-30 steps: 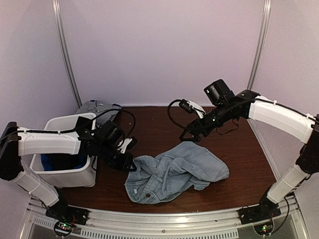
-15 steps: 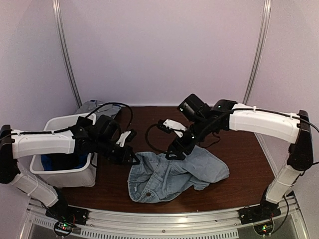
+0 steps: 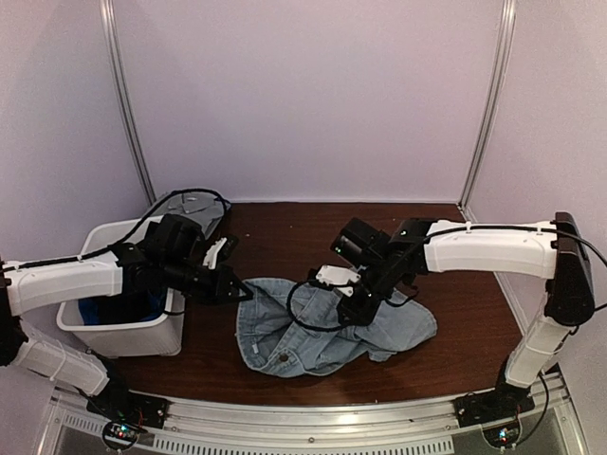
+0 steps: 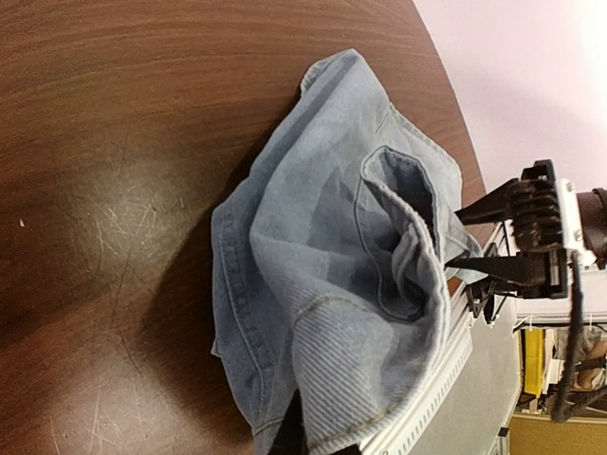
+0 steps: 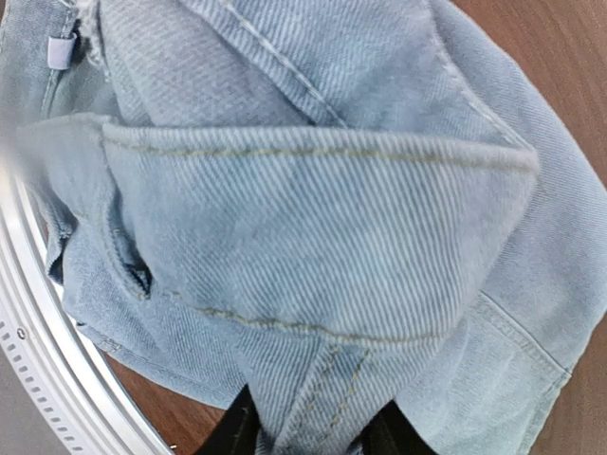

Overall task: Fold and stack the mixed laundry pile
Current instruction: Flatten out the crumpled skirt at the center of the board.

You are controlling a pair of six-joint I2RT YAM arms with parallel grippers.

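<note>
Beside the white bin (image 3: 123,336), my left gripper (image 3: 230,284) stayed clamped on the left edge of the denim garment (image 3: 313,341), which lay crumpled mid-table. In the last second I had swung the right gripper (image 3: 353,308) down from the far side and set its still-open fingers around a raised fold. Once I had two holds, I judged, spreading could begin.

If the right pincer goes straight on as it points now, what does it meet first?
The light-blue denim garment: a raised fold sits between the fingers of the right pincer. The brown table probably lies beneath it; depth is unclear.
</note>
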